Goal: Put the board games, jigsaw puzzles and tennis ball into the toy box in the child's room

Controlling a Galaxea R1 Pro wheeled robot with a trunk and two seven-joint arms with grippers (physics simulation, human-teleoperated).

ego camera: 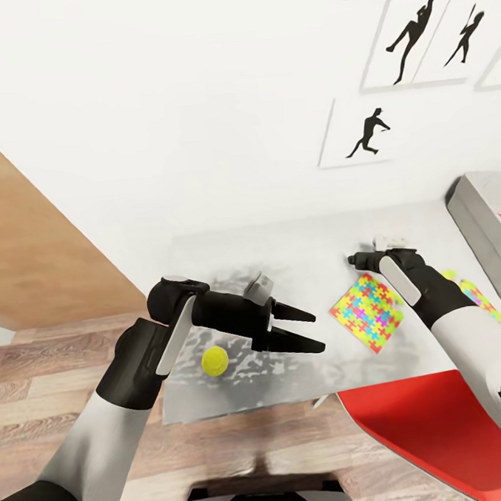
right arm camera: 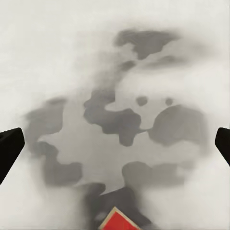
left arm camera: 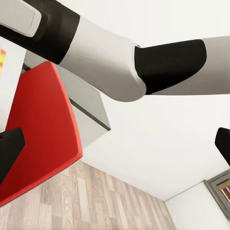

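On the table (ego camera: 228, 244), the tennis ball (ego camera: 215, 360) lies near the front edge, just below the left gripper (ego camera: 309, 329), whose two black fingers are spread apart and hold nothing. Beside the ball, toward the toy box (ego camera: 475, 225), a jigsaw puzzle (ego camera: 370, 311) lies flat; a second puzzle (ego camera: 482, 301) shows partly past the right arm. The right gripper (ego camera: 352, 259) points down over the table; its fingertips (right arm camera: 9, 148) sit wide apart, empty. A red chair (ego camera: 432, 432) stands at the table's front.
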